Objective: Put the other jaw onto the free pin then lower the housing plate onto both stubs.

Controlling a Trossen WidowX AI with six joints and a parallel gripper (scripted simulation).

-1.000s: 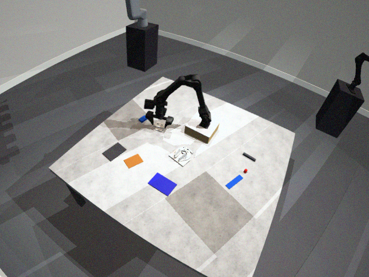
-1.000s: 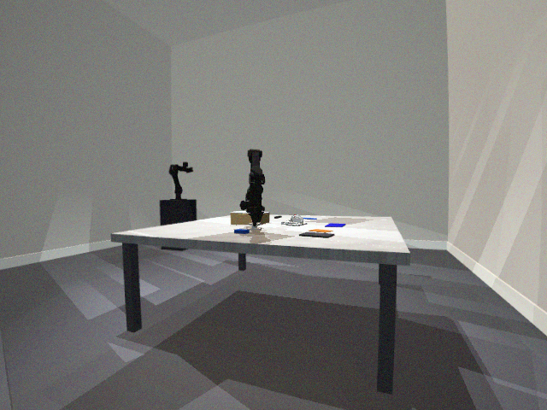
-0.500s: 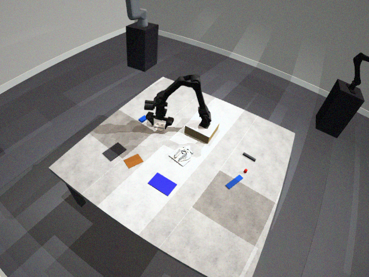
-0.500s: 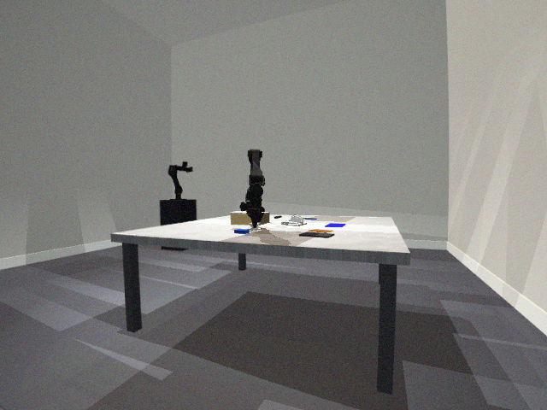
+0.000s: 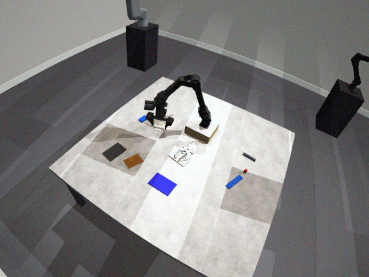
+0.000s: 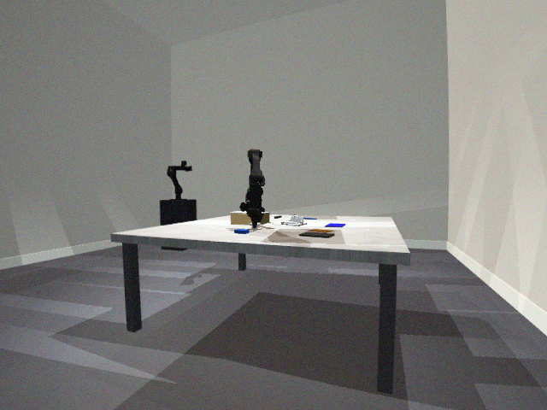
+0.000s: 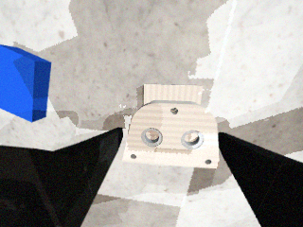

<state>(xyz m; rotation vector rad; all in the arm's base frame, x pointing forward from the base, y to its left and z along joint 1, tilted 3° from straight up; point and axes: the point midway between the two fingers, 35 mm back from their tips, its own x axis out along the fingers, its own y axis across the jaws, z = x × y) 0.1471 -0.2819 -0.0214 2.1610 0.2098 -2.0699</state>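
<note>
Gripper, 1: spread nearly to full width, released, grasping 0 items; whether its 2 fingers touch the plate, cannot tell. Housing plate, 1, pale, with 2 large ringed holes and 3 small ones: in the space framed by the fingers, near 1 blue block. White jaw assembly, 1: on the table, apart from the gripper.
</note>
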